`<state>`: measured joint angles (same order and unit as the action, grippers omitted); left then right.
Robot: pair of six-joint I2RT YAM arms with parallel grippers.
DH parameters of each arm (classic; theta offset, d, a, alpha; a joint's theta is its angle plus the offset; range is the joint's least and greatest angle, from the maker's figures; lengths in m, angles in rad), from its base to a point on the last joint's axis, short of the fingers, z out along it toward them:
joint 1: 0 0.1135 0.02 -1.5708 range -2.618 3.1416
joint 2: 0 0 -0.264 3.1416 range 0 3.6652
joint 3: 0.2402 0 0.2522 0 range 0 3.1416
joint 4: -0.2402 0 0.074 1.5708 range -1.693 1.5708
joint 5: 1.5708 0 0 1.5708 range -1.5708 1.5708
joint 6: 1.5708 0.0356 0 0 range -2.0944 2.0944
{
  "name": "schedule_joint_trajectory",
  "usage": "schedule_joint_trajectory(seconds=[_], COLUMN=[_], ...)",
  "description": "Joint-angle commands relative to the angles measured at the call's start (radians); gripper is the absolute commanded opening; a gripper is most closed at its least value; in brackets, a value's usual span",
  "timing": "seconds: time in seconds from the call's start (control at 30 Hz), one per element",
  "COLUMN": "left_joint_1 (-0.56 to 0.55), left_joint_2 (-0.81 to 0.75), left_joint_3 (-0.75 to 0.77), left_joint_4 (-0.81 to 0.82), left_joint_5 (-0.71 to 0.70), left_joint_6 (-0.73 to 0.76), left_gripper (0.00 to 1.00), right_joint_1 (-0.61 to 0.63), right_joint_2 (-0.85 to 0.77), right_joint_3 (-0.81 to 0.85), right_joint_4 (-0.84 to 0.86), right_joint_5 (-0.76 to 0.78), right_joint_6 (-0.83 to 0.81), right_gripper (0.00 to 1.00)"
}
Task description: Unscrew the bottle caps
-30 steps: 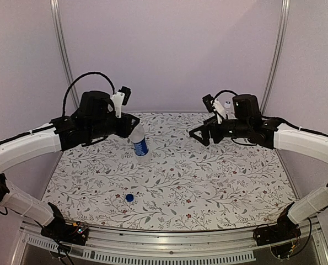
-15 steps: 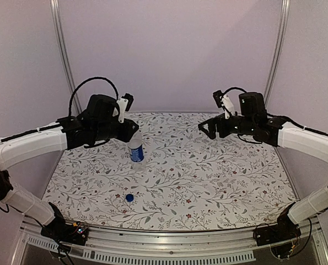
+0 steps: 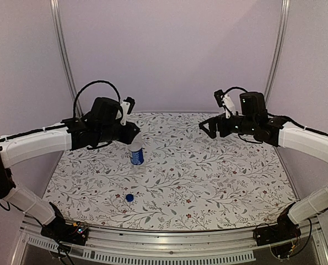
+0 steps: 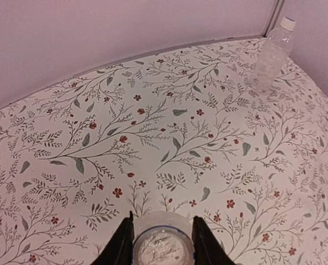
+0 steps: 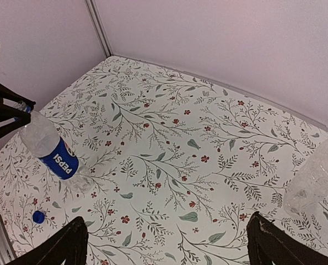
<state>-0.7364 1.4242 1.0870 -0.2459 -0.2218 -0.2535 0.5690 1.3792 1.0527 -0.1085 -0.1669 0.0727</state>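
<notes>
Left end effector (image 3: pixel 132 133) is clamping the labelled bottle (image 3: pixel 136 155) at its open neck, steadying it on the table (image 3: pixel 208 182); blue cap (image 3: pixel 129 197) is lying loose up front. Right end effector (image 3: pixel 208 128) is hovering wide open, likely free for the capped plain bottle (image 4: pixel 271 55).

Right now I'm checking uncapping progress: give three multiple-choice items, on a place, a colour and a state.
1. The small round solid blue plastic cap lies: A on the floral table, near its front edge; B on a bottle; C in a gripper.
2. The labelled clear plastic bottle has a band that is: A red; B blue; C green.
3. The right gripper is: A shut on a cap; B shut on a bottle; C open, empty.
Answers: 1 A, it lies alone on the cloth; 2 B, the band shows blue; 3 C, its fingers stand wide apart.
</notes>
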Motion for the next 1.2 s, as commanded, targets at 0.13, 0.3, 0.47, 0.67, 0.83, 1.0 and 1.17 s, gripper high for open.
schedule_joint_trajectory(seconds=[0.13, 0.3, 0.47, 0.67, 0.83, 1.0, 1.17], left_joint_1=[0.015, 0.015, 0.013, 0.014, 0.014, 0.02, 0.022], left_joint_2=[-0.01, -0.034, -0.071, -0.13, -0.197, -0.273, -0.316], left_joint_3=[-0.03, -0.036, -0.051, -0.075, -0.113, -0.158, -0.177], left_joint_4=[-0.001, 0.011, 0.029, 0.069, 0.117, 0.18, 0.207], left_joint_5=[0.008, 0.007, 0.012, 0.042, 0.058, 0.1, 0.111], left_joint_6=[-0.021, -0.019, -0.023, -0.007, 0.001, -0.002, -0.016], left_gripper=[0.38, 0.54, 0.67, 0.82, 0.97, 1.0, 1.0], right_joint_1=[-0.008, -0.01, -0.016, -0.037, -0.046, -0.09, -0.167], right_joint_2=[-0.006, -0.006, -0.009, -0.008, 0.022, 0.088, 0.149], right_joint_3=[-0.003, -0.007, -0.011, 0.006, 0.072, 0.157, 0.224], right_joint_4=[0.002, 0.001, 0.0, -0.016, -0.087, -0.153, -0.164], right_joint_5=[0.001, -0.004, 0.003, 0.053, 0.178, 0.278, 0.251], right_joint_6=[0.012, 0.012, 0.012, 0.018, 0.027, 0.034, 0.046], right_gripper=[0.99, 0.99, 0.99, 0.99, 0.99, 0.99, 0.99])
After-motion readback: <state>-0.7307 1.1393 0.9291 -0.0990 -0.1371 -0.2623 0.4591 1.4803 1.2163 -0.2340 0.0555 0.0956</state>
